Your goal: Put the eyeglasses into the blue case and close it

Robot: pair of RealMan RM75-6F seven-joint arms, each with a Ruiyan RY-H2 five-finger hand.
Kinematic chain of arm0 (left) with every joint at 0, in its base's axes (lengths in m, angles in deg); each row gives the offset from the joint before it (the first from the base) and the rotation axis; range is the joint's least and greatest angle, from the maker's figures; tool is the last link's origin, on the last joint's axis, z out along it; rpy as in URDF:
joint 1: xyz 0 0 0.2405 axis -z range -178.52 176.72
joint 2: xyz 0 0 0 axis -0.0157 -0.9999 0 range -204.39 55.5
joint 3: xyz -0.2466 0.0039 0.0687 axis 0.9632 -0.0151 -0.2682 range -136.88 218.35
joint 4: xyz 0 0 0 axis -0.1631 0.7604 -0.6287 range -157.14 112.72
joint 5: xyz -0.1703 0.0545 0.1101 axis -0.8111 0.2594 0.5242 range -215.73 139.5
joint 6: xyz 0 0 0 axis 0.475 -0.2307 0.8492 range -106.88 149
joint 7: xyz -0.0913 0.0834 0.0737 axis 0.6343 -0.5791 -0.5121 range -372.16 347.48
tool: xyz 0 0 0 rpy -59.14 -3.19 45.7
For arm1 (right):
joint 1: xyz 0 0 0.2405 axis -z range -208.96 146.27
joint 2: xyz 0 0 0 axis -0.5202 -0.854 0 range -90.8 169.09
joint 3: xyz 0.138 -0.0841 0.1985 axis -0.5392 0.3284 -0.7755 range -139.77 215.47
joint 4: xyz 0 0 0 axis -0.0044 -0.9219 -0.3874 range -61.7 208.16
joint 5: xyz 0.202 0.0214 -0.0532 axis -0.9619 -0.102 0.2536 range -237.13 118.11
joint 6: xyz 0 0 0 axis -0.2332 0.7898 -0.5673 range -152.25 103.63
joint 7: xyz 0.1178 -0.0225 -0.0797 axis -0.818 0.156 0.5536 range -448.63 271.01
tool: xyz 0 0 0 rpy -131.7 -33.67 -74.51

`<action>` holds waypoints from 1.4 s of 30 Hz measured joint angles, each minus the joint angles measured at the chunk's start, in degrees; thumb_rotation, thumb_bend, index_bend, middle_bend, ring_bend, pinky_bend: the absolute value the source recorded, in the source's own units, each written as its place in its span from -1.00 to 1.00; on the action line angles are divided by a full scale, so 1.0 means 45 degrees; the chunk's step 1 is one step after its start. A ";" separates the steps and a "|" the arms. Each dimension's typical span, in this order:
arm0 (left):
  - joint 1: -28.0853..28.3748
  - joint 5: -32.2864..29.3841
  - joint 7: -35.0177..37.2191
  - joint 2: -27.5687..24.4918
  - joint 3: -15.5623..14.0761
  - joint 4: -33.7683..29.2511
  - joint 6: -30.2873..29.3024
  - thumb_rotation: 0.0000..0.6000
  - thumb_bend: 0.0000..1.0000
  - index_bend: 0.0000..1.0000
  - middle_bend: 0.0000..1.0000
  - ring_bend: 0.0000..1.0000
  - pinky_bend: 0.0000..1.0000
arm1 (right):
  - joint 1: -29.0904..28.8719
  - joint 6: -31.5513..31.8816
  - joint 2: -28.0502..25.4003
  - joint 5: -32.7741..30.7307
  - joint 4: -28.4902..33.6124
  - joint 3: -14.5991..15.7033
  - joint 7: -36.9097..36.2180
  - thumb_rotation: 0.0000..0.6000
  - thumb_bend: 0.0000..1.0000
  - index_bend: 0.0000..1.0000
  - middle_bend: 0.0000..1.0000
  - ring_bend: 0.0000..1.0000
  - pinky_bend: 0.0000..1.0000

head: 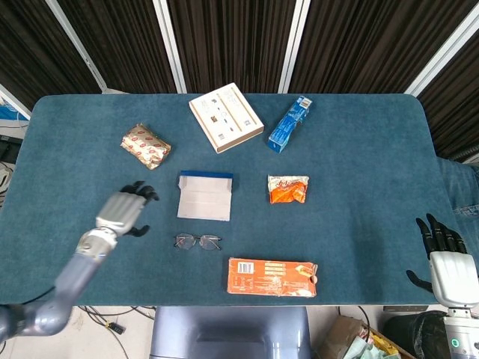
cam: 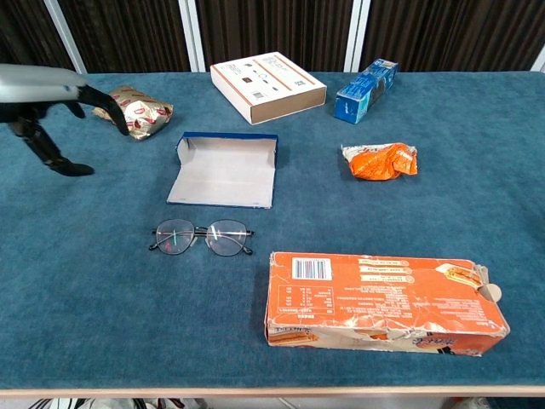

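Table: a blue felt-covered table (head: 359, 194) carried all items listed below.
Eyeglasses: the eyeglasses (head: 198, 241) lay flat on the felt, folded or unfolded could not be determined, just in front of the case and apart from it; chest view placed them at (cam: 203, 238), to the left of the orange carton.
Blue case: the blue case (head: 204, 195) lay open near the table centre, pale lining upward, blue edge on the far side; nothing was inside it (cam: 225, 168).
Left hand: the left hand (head: 123, 210) hovered over the felt to the left of the case and the eyeglasses, fingers spread and holding nothing, touching neither item. Chest view showed it at the upper left edge (cam: 38, 94), dark fingers pointing down.
Right hand: the right hand (head: 447, 258) was at the table's right edge, well apart from all items, fingers extended and apart, holding nothing.
Orange carton: a dented orange carton (head: 272, 277) lay near the front edge, to the right of the eyeglasses.
Orange packet: a crumpled orange packet (head: 288, 188) lay to the right of the case.
Gold packet: a gold foil packet (head: 145, 146) lay far left of the case.
White box: a flat white box (head: 225, 117) lay beyond the case.
Blue carton: a slim blue carton (head: 290, 123) lay just right of the white box.
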 measured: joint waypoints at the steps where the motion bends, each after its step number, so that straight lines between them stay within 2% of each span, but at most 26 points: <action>1: 0.0299 -0.0496 -0.0353 0.0379 0.0011 0.0038 -0.0105 1.00 -0.38 -0.39 -0.68 -0.93 -0.70 | -0.0001 -0.0001 0.0000 -0.0004 -0.0001 -0.0002 -0.0010 1.00 -0.59 -0.91 -0.95 -0.76 -0.68; 3: 0.0982 -0.1470 -0.1026 0.1257 0.0025 0.0181 -0.0369 1.00 -0.35 -0.36 -0.68 -0.93 -0.70 | -0.0002 -0.0015 -0.0005 -0.0031 -0.0003 -0.0008 -0.0032 1.00 -0.59 -0.91 -0.95 -0.76 -0.68; 6: 0.1727 -0.2169 -0.1699 0.2330 -0.0028 0.0514 -0.0768 1.00 -0.35 -0.35 -0.68 -0.93 -0.70 | -0.0009 -0.0048 -0.0023 -0.0083 0.0007 -0.0024 -0.0082 1.00 -0.59 -0.91 -0.95 -0.76 -0.68; 12: 0.2401 -0.2733 -0.2260 0.3824 -0.0318 0.1292 -0.1307 1.00 -0.30 -0.25 -0.68 -0.93 -0.70 | -0.0019 -0.0078 -0.0071 -0.0143 0.0020 -0.0051 -0.0154 1.00 -0.59 -0.91 -0.95 -0.76 -0.68; 19: 0.2804 -0.3043 -0.2477 0.5205 -0.0328 0.2223 -0.2132 1.00 -0.28 -0.22 -0.68 -0.93 -0.71 | -0.0034 -0.0119 -0.0108 -0.0179 0.0031 -0.0060 -0.0224 1.00 -0.59 -0.91 -0.95 -0.76 -0.68; 25: 0.2951 -0.3388 -0.2658 0.5545 -0.0472 0.2414 -0.2281 1.00 -0.28 -0.17 -0.68 -0.93 -0.71 | -0.0035 -0.0120 -0.0136 -0.0246 0.0065 -0.0091 -0.0247 1.00 -0.59 -0.91 -0.95 -0.76 -0.68; 42: 0.2925 -0.3085 -0.2633 0.5516 -0.0690 0.2366 -0.2540 1.00 -0.28 -0.03 -0.66 -0.93 -0.72 | -0.0056 -0.0205 -0.0166 -0.0426 0.0157 -0.0125 -0.0209 1.00 -0.59 -0.91 -0.95 -0.76 -0.68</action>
